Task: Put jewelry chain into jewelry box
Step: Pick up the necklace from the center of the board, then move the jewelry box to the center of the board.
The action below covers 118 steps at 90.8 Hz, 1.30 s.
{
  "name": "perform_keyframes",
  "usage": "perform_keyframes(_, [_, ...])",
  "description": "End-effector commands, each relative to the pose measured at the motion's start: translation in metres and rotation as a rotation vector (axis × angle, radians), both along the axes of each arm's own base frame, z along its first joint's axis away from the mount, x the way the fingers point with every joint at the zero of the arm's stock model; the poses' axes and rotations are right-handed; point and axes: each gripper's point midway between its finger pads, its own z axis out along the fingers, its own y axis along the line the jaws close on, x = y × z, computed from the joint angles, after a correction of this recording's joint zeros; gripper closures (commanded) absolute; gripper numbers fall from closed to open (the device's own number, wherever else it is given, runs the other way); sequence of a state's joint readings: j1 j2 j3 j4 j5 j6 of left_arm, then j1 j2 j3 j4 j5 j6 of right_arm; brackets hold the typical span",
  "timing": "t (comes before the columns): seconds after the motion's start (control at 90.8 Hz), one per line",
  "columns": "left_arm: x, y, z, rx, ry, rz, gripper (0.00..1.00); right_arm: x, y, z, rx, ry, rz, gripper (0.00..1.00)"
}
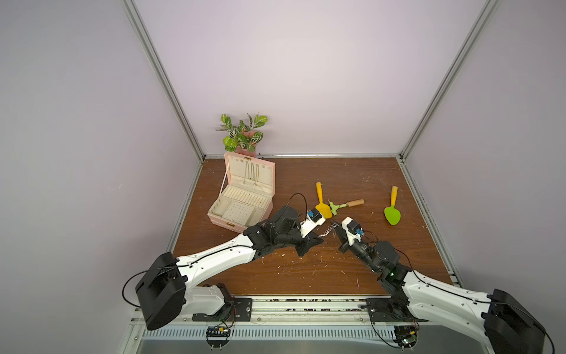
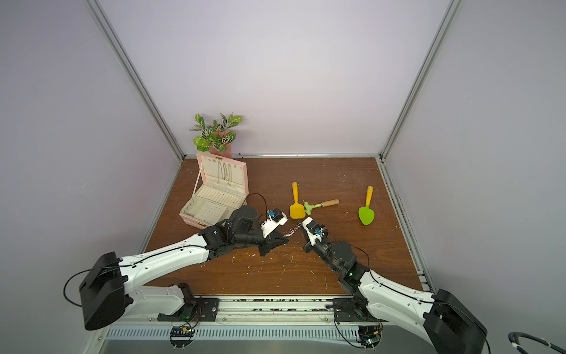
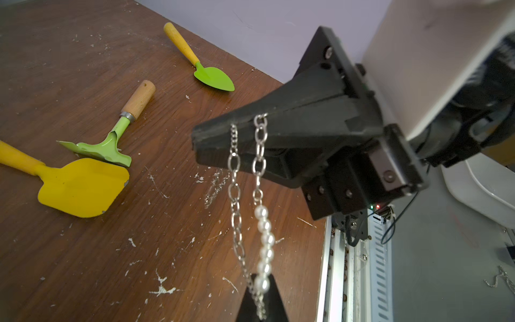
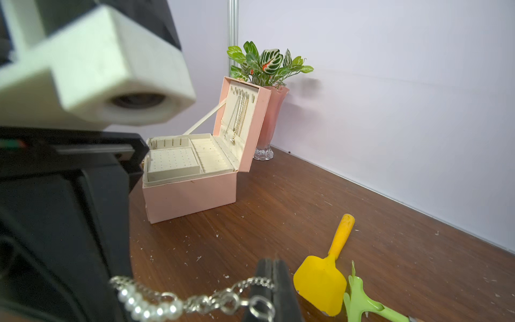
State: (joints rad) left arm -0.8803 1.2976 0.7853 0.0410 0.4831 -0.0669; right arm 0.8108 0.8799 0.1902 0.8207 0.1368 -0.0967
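1. The jewelry chain (image 1: pixel 328 230), a short silvery run of metal links with a stretch of pearly white beads, hangs clear of the bench (image 1: pixel 337 269), a dark brown wood-grain surface flecked with white specks. It is strung between the two arms near the bench's middle and is not in the box.
2. The left fingers (image 1: pixel 317 240) are pressed together, pinching one end of the chain. In the left wrist view both strands, one of plain links and one beaded, run into their black tip (image 3: pixel 274 301).
3. The right fingers (image 1: pixel 337 229) are likewise pressed together on the other end. The right wrist view shows links clamped between them (image 4: pixel 281 287).
4. The jewelry box (image 1: pixel 223 221), a pale pink rectangular hinged case with cream lining, stands open toward the far left of the bench, well apart from the chain. Its lid is upright, and the ring-roll rows and dotted pad are uncovered.
5. Thin gold chains (image 1: pixel 252 173) hang inside the lid.
6. A leafy green plant in a pink ribbed vase (image 4: pixel 271 117) stands just behind the box, against the back wall.
7. A yellow flat-bladed shovel (image 1: pixel 322 206) lies just beyond the fingers, with a green hand rake with a wooden handle (image 1: pixel 346 204) just beside it.
8. A green leaf-shaped trowel with a yellow handle (image 1: pixel 392 213) lies farther right.
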Motion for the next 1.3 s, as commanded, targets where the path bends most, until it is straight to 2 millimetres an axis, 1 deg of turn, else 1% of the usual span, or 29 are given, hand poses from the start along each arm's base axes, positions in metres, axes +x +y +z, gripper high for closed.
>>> perform_keyframes(0.0, [0.01, -0.015, 0.014, -0.101, -0.041, 0.024, 0.9, 0.002, 0.006, 0.001, -0.108, 0.001, 0.019, 1.0])
perform_keyframes(0.099, [0.018, -0.017, 0.01, -0.118, -0.058, 0.054, 0.88, 0.004, 0.009, -0.003, -0.154, 0.028, 0.021, 1.0])
perform_keyframes(0.176, [0.026, -0.014, 0.004, -0.115, -0.065, 0.09, 0.86, 0.006, 0.009, -0.004, -0.169, 0.038, 0.013, 1.0])
perform_keyframes(0.198, [0.029, -0.013, 0.002, -0.116, -0.068, 0.102, 0.83, 0.006, 0.009, -0.004, -0.171, 0.039, 0.012, 1.0])
perform_keyframes(0.253, [0.035, -0.009, -0.001, -0.121, -0.066, 0.13, 0.68, 0.007, 0.008, -0.004, -0.172, 0.045, 0.007, 1.0])
perform_keyframes(0.33, [0.035, -0.005, -0.003, -0.125, -0.062, 0.135, 0.57, 0.008, 0.008, -0.004, -0.164, 0.051, -0.001, 1.0])
perform_keyframes(0.418, [0.029, 0.0, -0.003, -0.126, -0.068, 0.119, 0.44, 0.012, 0.007, -0.006, -0.163, 0.064, -0.018, 1.0])
perform_keyframes(0.495, [0.026, 0.007, -0.003, -0.109, -0.078, 0.12, 0.36, 0.016, 0.006, -0.004, -0.16, 0.069, -0.039, 1.0])
perform_keyframes(0.55, [0.027, 0.016, 0.0, -0.094, -0.092, 0.147, 0.33, 0.018, 0.006, -0.004, -0.158, 0.072, -0.054, 1.0])
perform_keyframes(0.605, [0.034, 0.029, 0.006, -0.078, -0.112, 0.198, 0.28, 0.021, 0.005, -0.003, -0.155, 0.075, -0.067, 1.0])
perform_keyframes(0.649, [0.043, 0.041, 0.014, -0.07, -0.135, 0.267, 0.25, 0.023, 0.005, -0.001, -0.151, 0.074, -0.074, 1.0])
perform_keyframes(0.694, [0.054, 0.057, 0.02, -0.051, -0.147, 0.343, 0.23, 0.024, 0.006, 0.001, -0.149, 0.074, -0.077, 1.0])
perform_keyframes(0.727, [0.062, 0.069, 0.029, -0.046, -0.165, 0.399, 0.22, 0.024, 0.007, 0.002, -0.148, 0.075, -0.075, 1.0])
perform_keyframes(0.815, [0.085, 0.108, 0.04, 0.006, -0.174, 0.539, 0.2, 0.025, 0.011, 0.003, -0.144, 0.081, -0.062, 1.0])
perform_keyframes(0.837, [0.094, 0.12, 0.042, 0.013, -0.171, 0.579, 0.2, 0.025, 0.012, 0.004, -0.142, 0.083, -0.056, 1.0])
perform_keyframes(0.903, [0.114, 0.157, 0.042, 0.041, -0.136, 0.685, 0.2, 0.024, 0.015, 0.005, -0.134, 0.085, -0.039, 1.0])
perform_keyframes(1.002, [0.142, 0.217, 0.035, 0.09, -0.084, 0.855, 0.21, 0.022, 0.019, 0.008, -0.124, 0.079, -0.016, 1.0])
perform_keyframes(1.09, [0.159, 0.269, 0.027, 0.127, -0.029, 0.976, 0.22, 0.019, 0.022, 0.01, -0.122, 0.077, 0.007, 1.0])
perform_keyframes(1.2, [0.17, 0.33, 0.008, 0.234, 0.031, 1.121, 0.24, 0.016, 0.025, 0.01, -0.119, 0.075, 0.033, 1.0])
perform_keyframes(1.288, [0.173, 0.372, -0.008, 0.351, 0.057, 1.232, 0.24, 0.014, 0.025, 0.01, -0.116, 0.072, 0.045, 1.0])
